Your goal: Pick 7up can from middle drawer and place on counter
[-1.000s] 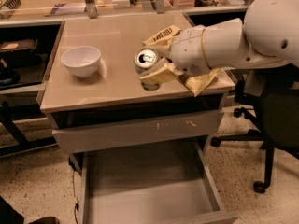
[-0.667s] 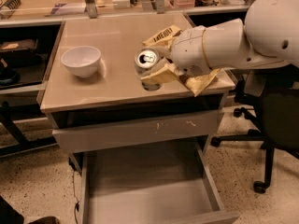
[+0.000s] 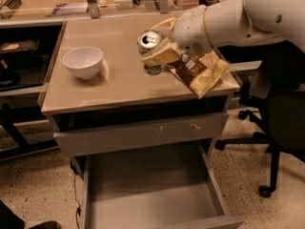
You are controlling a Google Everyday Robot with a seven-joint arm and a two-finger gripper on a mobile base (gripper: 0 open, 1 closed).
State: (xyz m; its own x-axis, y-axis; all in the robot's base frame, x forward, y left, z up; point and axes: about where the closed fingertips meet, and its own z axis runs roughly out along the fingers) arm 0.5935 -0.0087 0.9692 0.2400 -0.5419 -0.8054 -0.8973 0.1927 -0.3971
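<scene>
gripper (image 3: 153, 46) is what we see first, out at the end of the white arm (image 3: 224, 20) that reaches in from the right, its two tan fingers (image 3: 161, 56) closed around the 7up can (image 3: 149, 38), one finger over the far side of the can and one across the near side. we see the can standing close to upright between them, its long axis running top to bottom with the top leaning a little toward the left and toward us, so the silvery lid and its pull tab face up and are plain to see. below the near finger we see a short band of the can's darker lower body, and its base is close to the counter (image 3: 119, 87) in the picture; we cannot tell whether it rests there with its weight, is only just touching or is held clear of it. the can is thus over the right half of the tan counter, not in the middle drawer (image 3: 147, 194), which stands pulled out well below the gripper and nearer to us, its flat grey floor showing. between that drawer and the gripper we see the upper drawer (image 3: 143, 133) with pale scratch marks on its front. just right of the gripper and partly under the arm lies a brown and yellow snack bag (image 3: 200, 73), one corner hanging over the counter edge. well to the gripper's left a white bowl (image 3: 83, 61) stands on the counter. right of the arm, on the floor, we see a dark office chair (image 3: 281, 118).
</scene>
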